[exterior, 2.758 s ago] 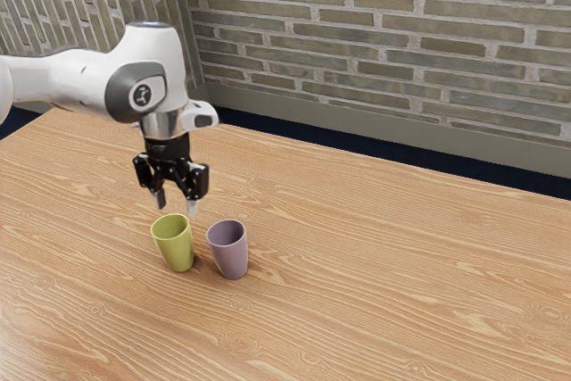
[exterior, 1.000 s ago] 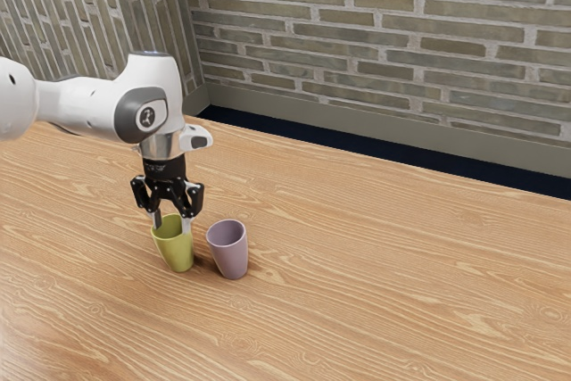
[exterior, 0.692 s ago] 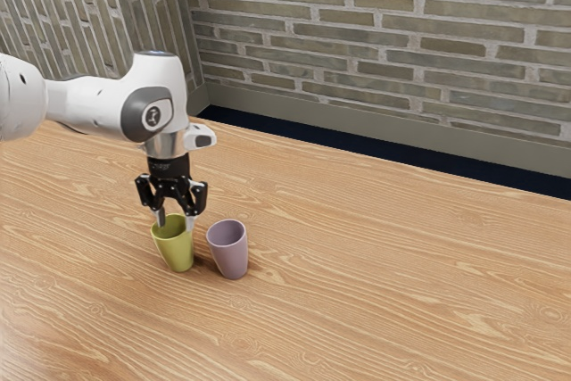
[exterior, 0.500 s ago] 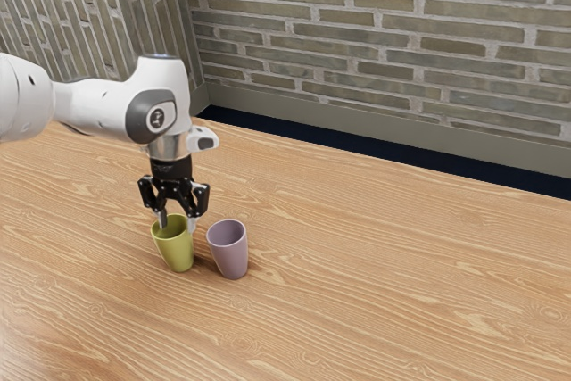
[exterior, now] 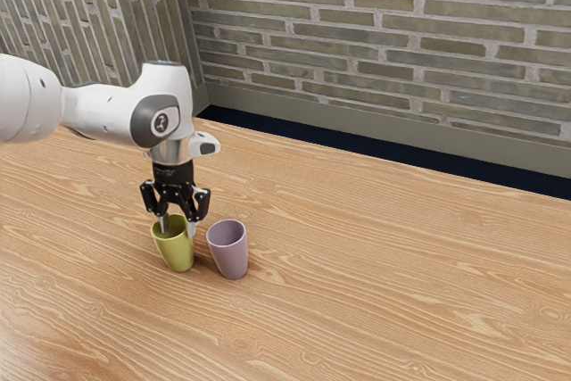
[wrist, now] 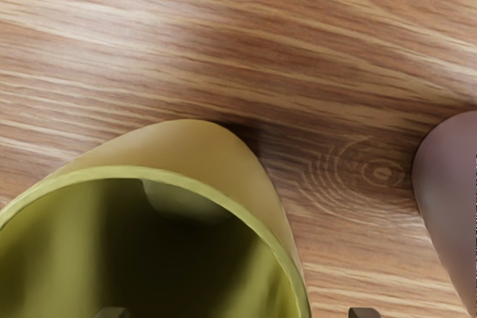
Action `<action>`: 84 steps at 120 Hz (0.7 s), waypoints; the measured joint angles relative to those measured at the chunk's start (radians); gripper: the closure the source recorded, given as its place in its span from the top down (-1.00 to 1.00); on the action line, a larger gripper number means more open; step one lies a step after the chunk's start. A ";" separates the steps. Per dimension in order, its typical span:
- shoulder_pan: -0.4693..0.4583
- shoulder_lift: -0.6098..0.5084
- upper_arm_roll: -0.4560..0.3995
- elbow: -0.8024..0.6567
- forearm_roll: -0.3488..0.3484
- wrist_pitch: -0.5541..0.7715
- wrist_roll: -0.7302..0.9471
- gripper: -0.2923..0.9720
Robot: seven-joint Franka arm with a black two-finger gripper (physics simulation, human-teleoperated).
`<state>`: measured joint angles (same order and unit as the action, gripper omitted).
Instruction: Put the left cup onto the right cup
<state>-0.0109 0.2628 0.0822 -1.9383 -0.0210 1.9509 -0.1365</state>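
Ext. view, from its left: our white arm (exterior: 89, 113) comes in over the wooden table (exterior: 384, 292) w/ the hand pointing straight down. The black gripper (exterior: 176, 223) sits at the mouth of the green cup (exterior: 176, 249), the left cup of the pair. The fingers are spread apart and straddle the cup's rim: one dips inside the mouth, the other hangs outside the wall, on the side facing the purple cup (exterior: 228, 250). We read no squeeze on the wall, so the fingers are apart and grip nothing. The green cup stands on the table, mouth up, directly under the fingers.

Just beyond the outer finger, toward the ext. view's right, the purple cup stands mouth up on the table, near the green cup but w/ a narrow strip of wood between them. Further that way is bare wood grain, w/ a brick wall (exterior: 384, 33) behind.

Wrist view: the green cup (wrist: 223, 161) looms right under the hand. Its inside shows its own pale round floor, and one dark fingertip (wrist: 112, 310) is in the mouth. The other fingertip is outside the wall, w/ table (wrist: 223, 35) wood showing between it and the cup. Past that finger is the rounded side of the purple cup (wrist: 451, 199). We can't tell its contents from here.
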 joint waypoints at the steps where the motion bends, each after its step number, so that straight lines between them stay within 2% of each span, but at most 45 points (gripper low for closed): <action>1: 0.000 0.000 0.000 0.000 0.000 0.000 0.000 -0.02; 84: 0.000 0.020 0.001 0.012 -0.006 -0.001 -0.001 -0.42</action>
<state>-0.0108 0.2825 0.0828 -1.9260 -0.0270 1.9498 -0.1370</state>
